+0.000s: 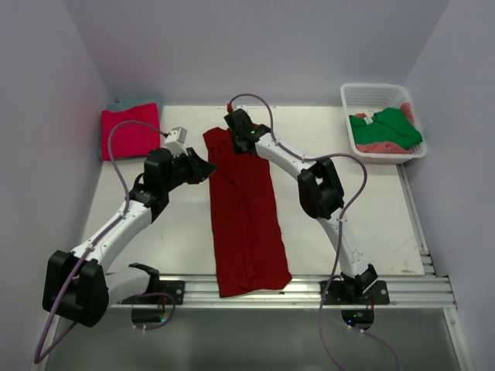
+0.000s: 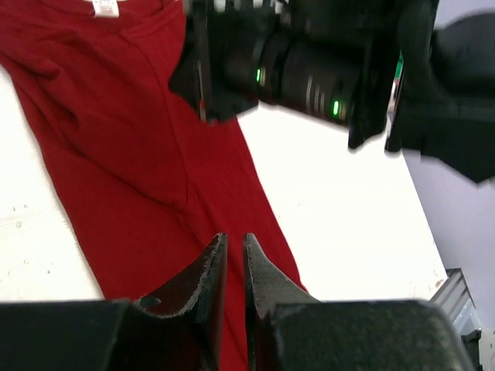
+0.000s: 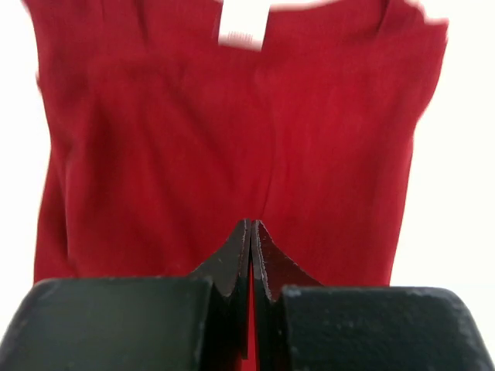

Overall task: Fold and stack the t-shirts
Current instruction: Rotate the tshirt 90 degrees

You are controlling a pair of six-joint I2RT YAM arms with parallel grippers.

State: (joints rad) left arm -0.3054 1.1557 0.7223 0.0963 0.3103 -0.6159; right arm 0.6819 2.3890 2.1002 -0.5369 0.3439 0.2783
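Starting at your right pincer: the fingers are pressed together with no gap at the tips, directly over the collar end of the dark red t-shirt. You cannot tell from the wrist view whether a pinch of cloth is caught between them. The white label in the collar sits just beyond the tips. Your left pincer stands a narrow slit apart, nearly closed, at the left edge of the same shirt near its far end. Nothing is visibly clamped in it, and red cloth lies flat beneath. Its wrist view also takes in the right arm, close above the shirt. The shirt lies as a long narrow strip down the middle of the counter, collar at the far end, near hem draped onto the metal rail at the near edge. At the far left corner a folded magenta-pink t-shirt lies on a teal t-shirt, of which only a far edge shows. At the far right stands a white lattice basket holding a crumpled green t-shirt on top of a salmon-pink t-shirt. Both the stack and the basket are well apart from the red shirt.
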